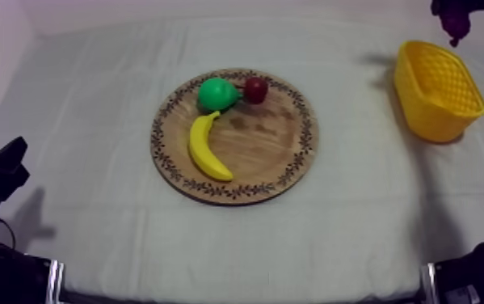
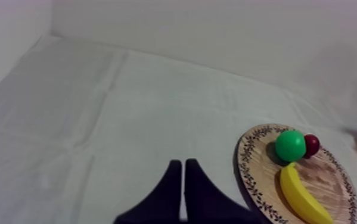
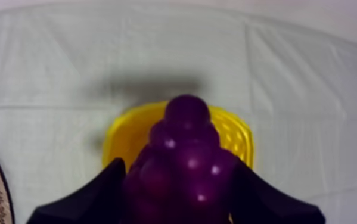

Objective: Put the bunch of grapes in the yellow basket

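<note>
Closest to us, the bunch of grapes (image 3: 183,158) is clamped between the two black fingers of our right gripper (image 3: 179,173), which press on it from either side. Just beyond it lies the yellow basket (image 3: 235,134), and from the wrist camera the bunch hangs over the basket's mouth. From above, the bunch is raised at the far right, near the basket but clear of it.

We judge the carrying step to be almost done. The grapes are off the round wooden board (image 1: 269,145), which holds the banana (image 1: 206,149), the green pear (image 1: 216,93) and the small red fruit (image 1: 255,89).

The next move, as we see it, calls for centring the bunch over the opening, lowering it, then spreading the fingers to let go. Released off-centre, it could strike the rim and roll onto the cloth (image 1: 91,202).

Our left gripper (image 2: 183,179) sits low at its own side, fingers pressed together on nothing, well away from the board.
</note>
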Tool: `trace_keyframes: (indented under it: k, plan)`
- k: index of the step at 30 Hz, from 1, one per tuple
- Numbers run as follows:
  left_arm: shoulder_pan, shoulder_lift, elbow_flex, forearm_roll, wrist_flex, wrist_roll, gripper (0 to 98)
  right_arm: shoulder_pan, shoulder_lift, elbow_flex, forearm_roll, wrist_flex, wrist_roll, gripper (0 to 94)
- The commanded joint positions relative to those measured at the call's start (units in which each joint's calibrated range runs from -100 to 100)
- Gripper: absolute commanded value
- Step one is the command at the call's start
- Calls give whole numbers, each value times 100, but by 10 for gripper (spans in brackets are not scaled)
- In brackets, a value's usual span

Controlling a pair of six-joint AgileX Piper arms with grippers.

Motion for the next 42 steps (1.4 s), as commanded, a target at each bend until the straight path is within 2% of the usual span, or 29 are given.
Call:
trace_keyframes:
  k: [1,10,20,23,27,30,35,42]
  plan:
    - [-1,0,-1,0,0,0,1,59,75,74,-10,-7,18,351]
    - [-1,0,-1,0,0,0,1,204,618,432,-24,-2,203,342]
    - [-1,0,-1,0,0,0,1,376,1206,641,-277,-46,442,381]
    - [-1,0,-1,0,0,0,1,398,1295,678,-323,-156,429,462]
    - [-1,0,-1,0,0,0,1,401,1327,711,-328,-292,345,740]
    - [-1,0,-1,0,0,0,1,402,1278,754,-316,-410,292,858]
    - [-1,0,-1,0,0,0,1,421,1018,928,-331,-625,273,908]
    - [-1,0,-1,0,0,0,1,499,122,1643,-409,-1145,364,887]
